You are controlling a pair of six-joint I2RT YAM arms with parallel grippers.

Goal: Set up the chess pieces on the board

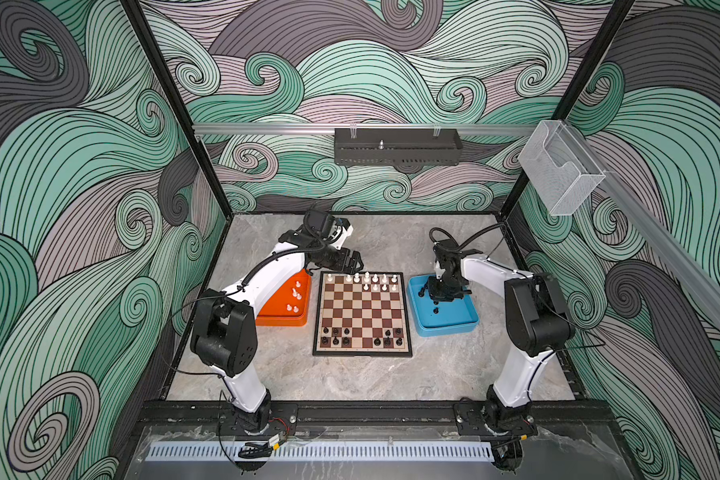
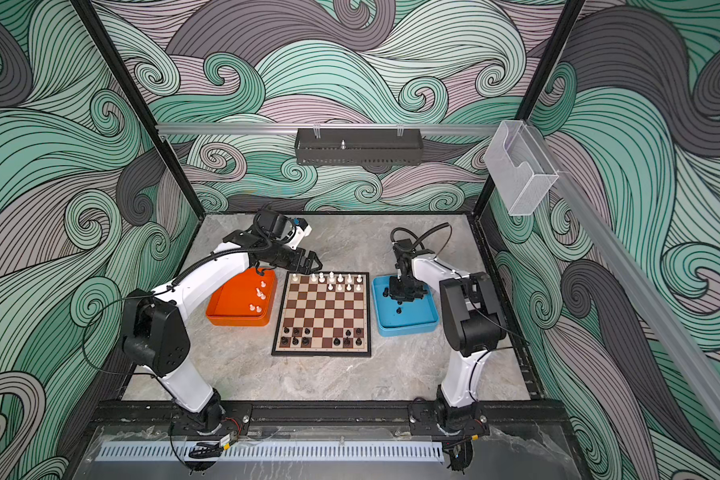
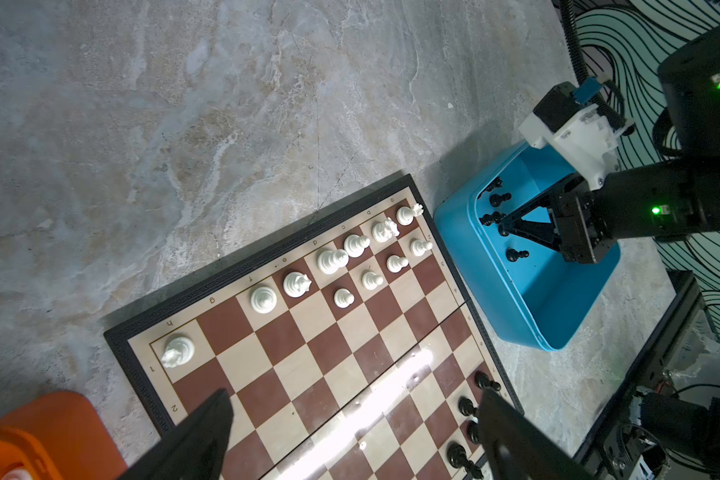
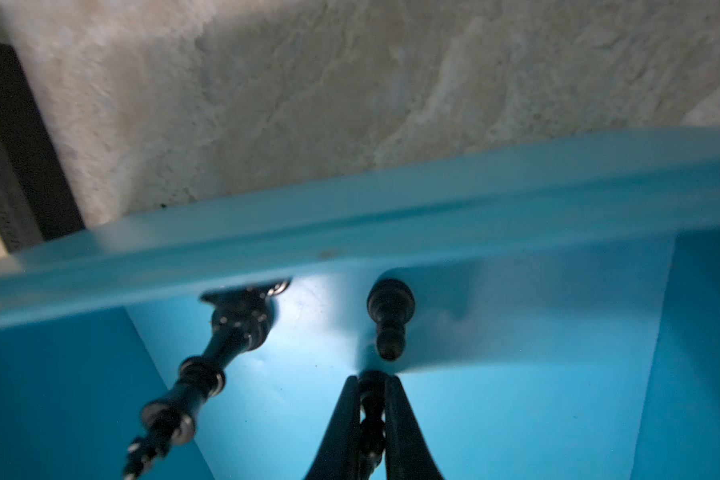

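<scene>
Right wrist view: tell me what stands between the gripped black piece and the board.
The blue tray's board-side wall. The right pincer is shut on the black piece low inside the tray, so the piece must clear that wall. Another black piece, a tall one, lies in the tray before that wall.

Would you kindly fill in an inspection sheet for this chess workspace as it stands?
Surface: grey marbled tabletop.
Job's things: board centred; white pieces on its far rows, black pieces on its near rows, both sets incomplete; further white ones in the orange tray, black ones in the blue tray.
Clutter: nothing seen.
Grippers: left gripper open, above the board's far edge; right gripper inside the blue tray, shut on a black piece.
Cables: black hoses along both arms, off the board.
Surroundings: wave-patterned walls, black basket, clear holder.
</scene>
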